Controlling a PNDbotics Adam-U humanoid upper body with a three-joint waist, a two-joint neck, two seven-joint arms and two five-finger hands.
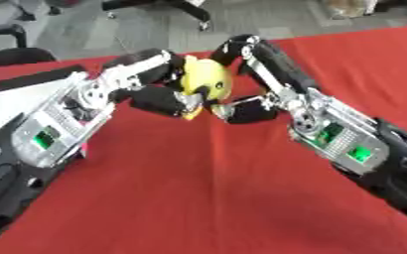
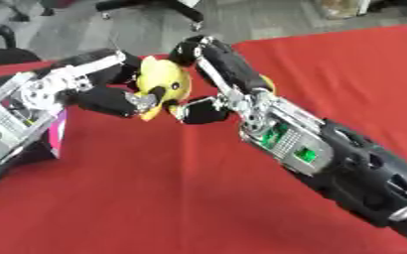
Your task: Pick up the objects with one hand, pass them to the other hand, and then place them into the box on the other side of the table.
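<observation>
Red cloth point(image 1: 198, 198) covers the table; above its far middle a yellow toy point(image 1: 205, 79) sits between both hands, left hand point(image 1: 151, 82) curled round it. In the right eye view, right hand point(image 2: 224, 84) only touches it.

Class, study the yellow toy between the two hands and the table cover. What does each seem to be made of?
Yellow toy: probably soft rubber or plastic, smooth, faintly glossy, rounded. Table cover: seemingly red cloth, matte and without shine.
</observation>
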